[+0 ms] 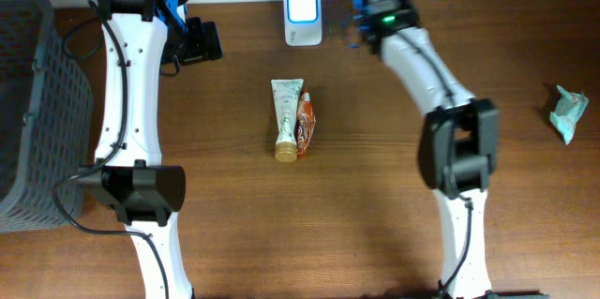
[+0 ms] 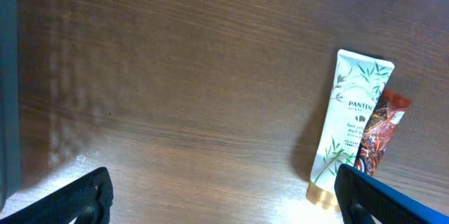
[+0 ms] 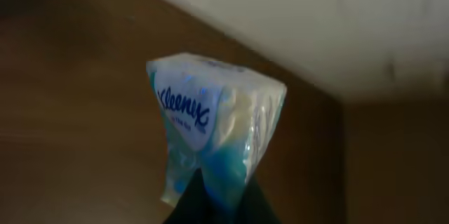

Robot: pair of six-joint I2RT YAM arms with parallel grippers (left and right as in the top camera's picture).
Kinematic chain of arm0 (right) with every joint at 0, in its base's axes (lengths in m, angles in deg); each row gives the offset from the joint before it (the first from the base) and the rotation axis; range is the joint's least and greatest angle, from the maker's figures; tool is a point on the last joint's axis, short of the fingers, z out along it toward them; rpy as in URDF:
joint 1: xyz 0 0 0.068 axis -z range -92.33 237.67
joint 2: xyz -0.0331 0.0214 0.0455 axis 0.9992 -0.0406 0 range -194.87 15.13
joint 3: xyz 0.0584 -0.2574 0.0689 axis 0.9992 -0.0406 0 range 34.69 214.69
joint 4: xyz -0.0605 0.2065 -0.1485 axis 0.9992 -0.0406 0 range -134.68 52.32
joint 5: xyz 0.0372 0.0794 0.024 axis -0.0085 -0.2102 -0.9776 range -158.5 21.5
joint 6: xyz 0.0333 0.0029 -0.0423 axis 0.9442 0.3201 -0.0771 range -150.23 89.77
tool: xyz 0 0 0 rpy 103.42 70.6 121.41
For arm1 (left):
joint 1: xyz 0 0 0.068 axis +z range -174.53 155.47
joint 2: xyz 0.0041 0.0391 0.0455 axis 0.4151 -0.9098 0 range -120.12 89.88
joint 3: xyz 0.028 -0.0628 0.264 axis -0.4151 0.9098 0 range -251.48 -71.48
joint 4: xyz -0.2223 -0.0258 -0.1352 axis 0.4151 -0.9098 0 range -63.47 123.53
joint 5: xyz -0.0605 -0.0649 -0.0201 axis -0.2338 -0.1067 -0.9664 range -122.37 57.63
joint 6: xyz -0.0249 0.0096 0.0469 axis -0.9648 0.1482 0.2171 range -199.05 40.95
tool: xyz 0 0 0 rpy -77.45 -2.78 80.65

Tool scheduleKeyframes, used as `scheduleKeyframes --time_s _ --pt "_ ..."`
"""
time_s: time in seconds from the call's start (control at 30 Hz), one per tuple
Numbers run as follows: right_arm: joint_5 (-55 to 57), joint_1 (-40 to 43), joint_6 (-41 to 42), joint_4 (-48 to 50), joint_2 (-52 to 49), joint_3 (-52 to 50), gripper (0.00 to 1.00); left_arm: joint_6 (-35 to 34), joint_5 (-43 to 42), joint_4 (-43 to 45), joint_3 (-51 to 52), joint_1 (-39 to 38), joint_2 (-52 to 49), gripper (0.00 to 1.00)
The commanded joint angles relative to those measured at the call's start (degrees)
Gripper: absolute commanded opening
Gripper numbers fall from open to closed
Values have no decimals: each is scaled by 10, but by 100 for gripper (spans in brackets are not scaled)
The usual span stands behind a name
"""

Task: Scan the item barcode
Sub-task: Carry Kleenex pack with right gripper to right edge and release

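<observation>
on the table (image 1: pixel 375 243), nearest the arm bases: white tube (image 1: pixel 286 116) lying flat, orange sachet (image 1: pixel 305 121) touching its right side; crumpled teal packet (image 1: pixel 567 113) well off to the right, grey basket (image 1: pixel 37 102) at the left edge. further out, left gripper (image 2: pixel 223 182) hangs with jaws spread wide and nothing between them, looking down on tube and sachet, idle. the work is at the far edge: right gripper (image 3: pixel 212 185) is clamped on the bottom corner of a Kleenex pack (image 3: pixel 214 119), pack in the air, just right of the scanner (image 1: pixel 302 15) and not over its lit window. wrist view shows only the logo face, no barcode visible, so can't tell which side carries it. judgement: step in hand is putting the pack away. carry it right, away from the scanner, set it down there and open the jaws. pinch is on a soft corner, so the pack may swing or slip: don't knock the scanner
</observation>
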Motion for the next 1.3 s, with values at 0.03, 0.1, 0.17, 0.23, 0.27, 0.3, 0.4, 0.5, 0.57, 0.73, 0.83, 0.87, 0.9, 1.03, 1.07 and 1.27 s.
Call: scheduleKeyframes --time_s 0.03,0.1,0.17,0.23,0.27,0.3,0.4,0.5,0.57,0.73,0.83,0.87,0.9,1.03,1.07,1.27 --pt "-14 115 158 -103 15 5 4 1 4 -1 -5 0 7 99" --pt "-108 171 162 -149 15 5 4 1 4 -1 -5 0 7 99" --pt "-175 214 162 -173 15 5 4 1 4 -1 -5 0 7 99" --pt "-235 252 162 -189 14 5 4 1 4 -1 -5 0 7 99" --pt "-253 267 162 -193 14 3 4 1 4 -1 -5 0 7 99" --pt "-267 283 162 -200 14 2 4 1 4 -1 -5 0 7 99" --pt "-269 329 162 -217 8 1 4 1 4 -1 -5 0 7 99" --pt "-269 368 162 -222 2 1 4 1 4 -1 -5 0 7 99" --pt "-270 396 171 -223 -3 1 10 1 4 -1 -5 0 7 99" --pt "-310 421 207 -226 -2 1 99 1 4 -1 -5 0 7 99" --pt "-309 414 207 -234 4 4 99 1 4 -1 -5 0 7 99" --pt "-307 409 210 -234 15 8 99 1 4 -1 -5 0 7 99" --pt "-307 406 215 -235 24 13 99 1 4 -1 -5 0 7 99" --pt "-315 382 261 -255 80 73 99 1 4 -1 -5 0 7 99" --pt "-338 373 267 -260 97 95 99 1 4 -1 -5 0 7 99" --pt "-696 305 266 -294 152 148 99 1 4 -1 -5 0 7 99"
